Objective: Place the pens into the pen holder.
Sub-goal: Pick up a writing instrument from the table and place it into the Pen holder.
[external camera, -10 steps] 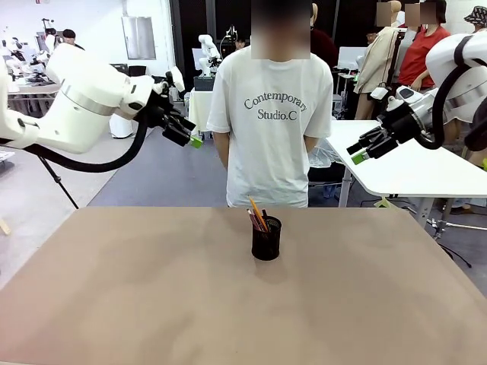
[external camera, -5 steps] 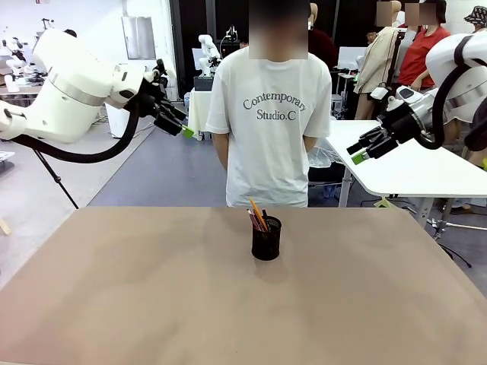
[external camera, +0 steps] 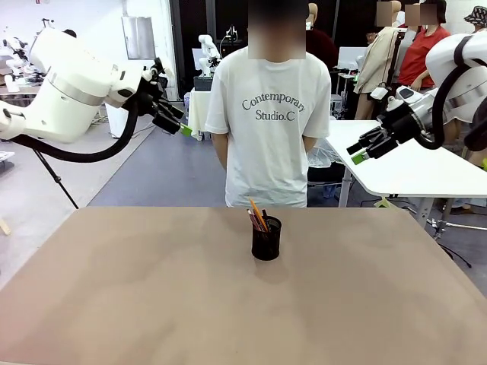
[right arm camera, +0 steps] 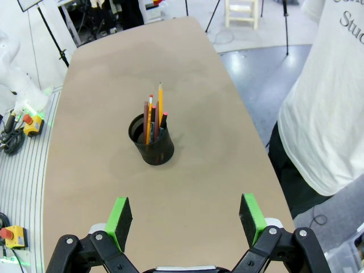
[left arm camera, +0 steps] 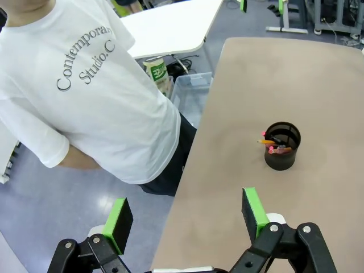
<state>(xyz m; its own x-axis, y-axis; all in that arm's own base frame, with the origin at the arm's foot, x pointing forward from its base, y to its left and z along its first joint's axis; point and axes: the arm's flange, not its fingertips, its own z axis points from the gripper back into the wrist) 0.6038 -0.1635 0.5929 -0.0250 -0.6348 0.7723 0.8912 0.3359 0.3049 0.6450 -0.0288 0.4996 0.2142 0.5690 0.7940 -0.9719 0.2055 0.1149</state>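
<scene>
The pens (external camera: 257, 215) stand in the pen holder (external camera: 266, 239) mid-table, both grippers raised. Left wrist: left gripper (left arm camera: 187, 218) released, empty, holder's contents hard to distinguish. Right wrist: right gripper (right arm camera: 186, 220) spread wide, empty.

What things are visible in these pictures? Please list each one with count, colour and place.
pen holder: one, black mesh, standing near the middle of the table.
pens: about five, yellow-orange, reddish-brown and black with red tip, standing inside the pen holder.
table: one, brown, in front of the robot.
person: one, white printed T-shirt, standing at the far edge.
left claw: one, black with green pads, open, raised above the table's left side.
right claw: one, same colours, open, raised on the right.
</scene>
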